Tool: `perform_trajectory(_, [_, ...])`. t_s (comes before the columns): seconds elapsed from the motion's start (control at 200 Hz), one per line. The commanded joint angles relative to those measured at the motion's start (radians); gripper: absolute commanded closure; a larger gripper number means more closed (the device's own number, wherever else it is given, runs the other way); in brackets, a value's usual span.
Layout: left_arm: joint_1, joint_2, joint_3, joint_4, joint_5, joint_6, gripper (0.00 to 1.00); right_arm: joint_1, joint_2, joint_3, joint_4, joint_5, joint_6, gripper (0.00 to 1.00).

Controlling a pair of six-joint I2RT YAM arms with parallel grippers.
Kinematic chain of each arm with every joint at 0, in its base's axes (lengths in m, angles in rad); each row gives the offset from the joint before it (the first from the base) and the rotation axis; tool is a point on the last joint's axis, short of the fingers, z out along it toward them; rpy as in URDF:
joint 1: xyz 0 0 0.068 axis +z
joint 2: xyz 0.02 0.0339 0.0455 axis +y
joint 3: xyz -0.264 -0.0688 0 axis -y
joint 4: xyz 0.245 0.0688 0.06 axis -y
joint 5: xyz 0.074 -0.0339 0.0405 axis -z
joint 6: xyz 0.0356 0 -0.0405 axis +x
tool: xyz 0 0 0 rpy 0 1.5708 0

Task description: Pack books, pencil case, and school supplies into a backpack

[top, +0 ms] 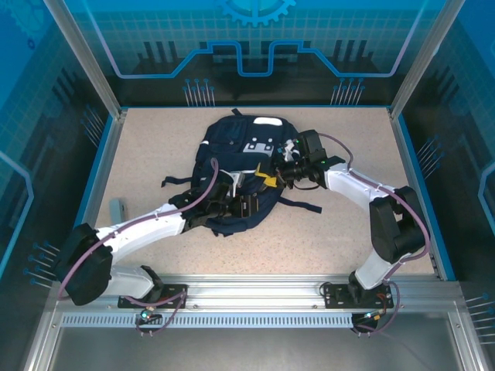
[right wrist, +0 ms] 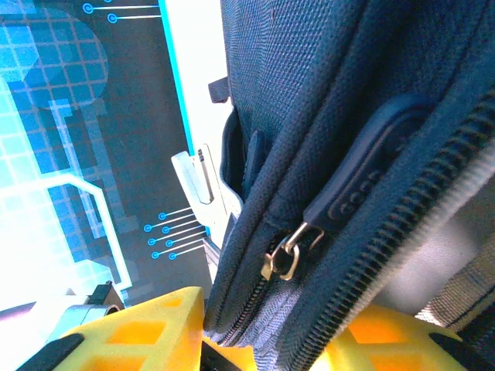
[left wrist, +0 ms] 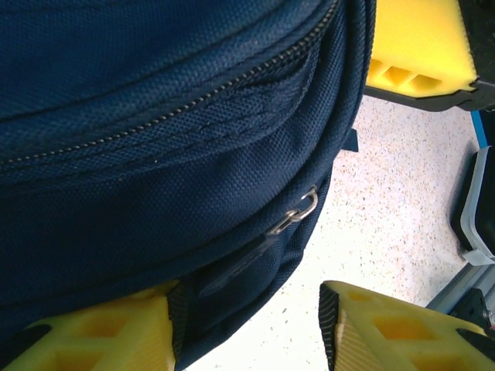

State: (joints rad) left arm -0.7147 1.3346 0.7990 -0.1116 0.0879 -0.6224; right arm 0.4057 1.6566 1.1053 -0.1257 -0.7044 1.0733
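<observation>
From above, the large navy-blue fabric backpack [top: 232, 143] lies in the middle of the speckled beige surface [top: 155, 147]. The left pincer [top: 224, 202] is at its near-left edge and the right pincer [top: 277, 176] at its right side. A slim grey-teal pencil case [top: 117, 209] lies well apart to the left.

At the left wrist, the left pincer [left wrist: 247, 297] stands partly open. The backpack's corner rests against one yellow finger [left wrist: 100, 332], with bare surface beside the other.

At the right wrist, the right pincer [right wrist: 267, 325] seems clamped on the backpack's zippered seam.

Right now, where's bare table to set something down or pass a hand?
Free: the far-left corner between backpack and left wall; the far-right corner behind the right arm; the near strip between both arms. Crowded: centre, left gripper and right gripper at the backpack; pencil case lies near-left.
</observation>
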Motion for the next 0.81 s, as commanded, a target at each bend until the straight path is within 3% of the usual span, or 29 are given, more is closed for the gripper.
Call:
perform_trajectory(0.0, [-0.001,0.021,-0.005,0.089,0.028,-0.011,0.50,0.015,-0.004,0.038,0.060,-0.035,-0.004,0.62])
perform_trajectory(0.11, [-0.001,0.032,-0.018,0.151,0.080,-0.013,0.54,0.015,-0.006,0.034,0.060,-0.037,-0.005,0.62])
perform_trajectory(0.38, [0.018,0.038,-0.059,0.238,0.004,-0.023,0.61,0.015,-0.008,0.027,0.061,-0.037,-0.007,0.63])
perform_trajectory(0.8, [0.024,0.065,-0.084,0.315,-0.011,-0.018,0.86,0.015,-0.008,0.023,0.060,-0.035,-0.009,0.65])
